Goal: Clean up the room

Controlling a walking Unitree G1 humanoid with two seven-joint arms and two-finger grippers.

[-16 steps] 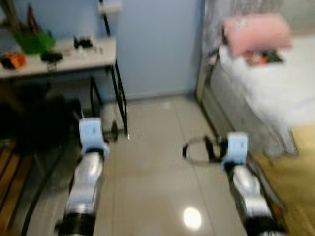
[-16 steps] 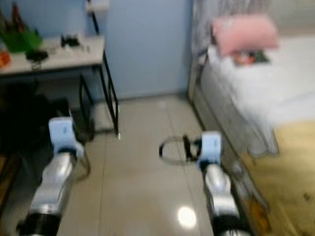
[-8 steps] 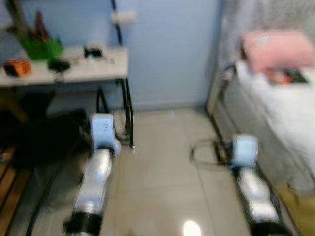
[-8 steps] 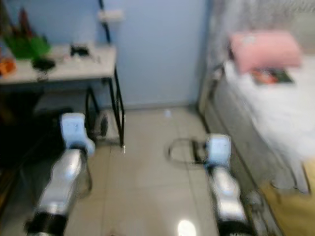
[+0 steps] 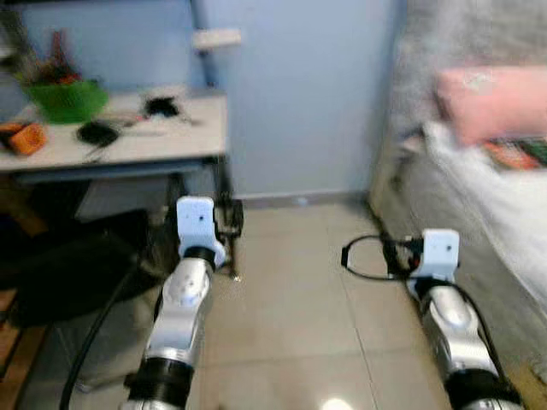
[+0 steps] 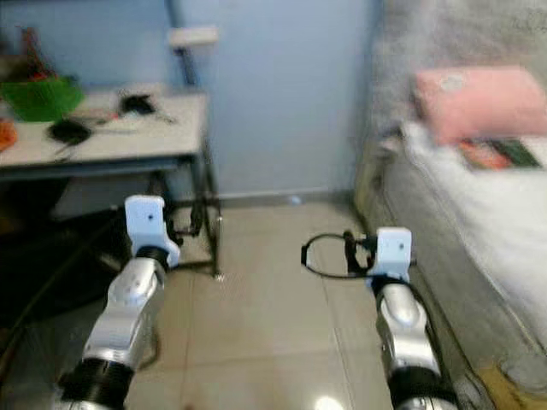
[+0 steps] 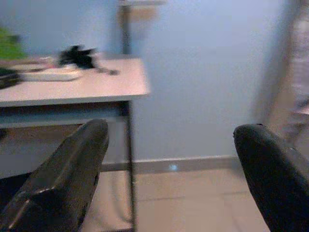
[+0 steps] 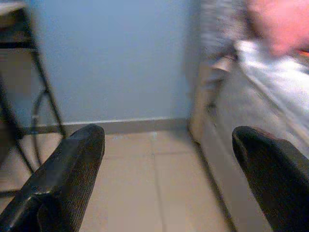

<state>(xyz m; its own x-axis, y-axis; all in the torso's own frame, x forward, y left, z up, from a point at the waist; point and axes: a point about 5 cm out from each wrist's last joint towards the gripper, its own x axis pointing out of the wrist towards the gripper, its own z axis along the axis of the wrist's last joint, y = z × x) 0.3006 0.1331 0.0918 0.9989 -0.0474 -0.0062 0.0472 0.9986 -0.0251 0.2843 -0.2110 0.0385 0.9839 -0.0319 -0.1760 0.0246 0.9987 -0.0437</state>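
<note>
tiled floor (image 5: 291, 299), desk (image 5: 128, 145) left, bed (image 5: 504, 196) right; both grippers' jaws apart, empty.

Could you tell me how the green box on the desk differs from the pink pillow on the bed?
The green box is a straight-sided container with things standing in it, while the pink pillow is a soft, wide cushion. The box stands on the white desk to the robot's left; the pillow lies on the bed to its right. Both are blurred.

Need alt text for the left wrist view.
Two black fingers, wide apart, frame a pale blue wall and tiled floor. A white table on black legs carries a dark tangle of small items.
</note>
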